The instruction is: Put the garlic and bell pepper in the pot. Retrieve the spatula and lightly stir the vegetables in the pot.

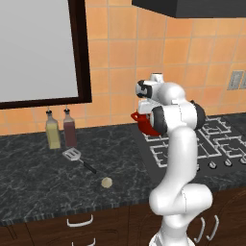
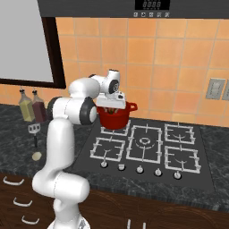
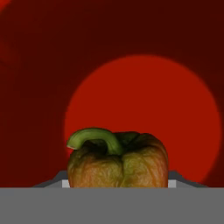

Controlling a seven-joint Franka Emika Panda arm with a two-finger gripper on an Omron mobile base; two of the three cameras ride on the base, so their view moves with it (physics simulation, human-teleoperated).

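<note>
The pincer (image 2: 112, 106) is clamped on the bell pepper (image 3: 118, 159) and hangs inside the mouth of the pot (image 2: 117, 117) on the hob's back-left burner — the red pot floor lies directly beyond the pepper, so release should drop it straight in.

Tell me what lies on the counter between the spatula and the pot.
In the left base view, nothing: bare dark counter runs from the spatula to the stove's edge, then grate up to the red pot. The garlic lies nearer the counter's front, off that line.
</note>
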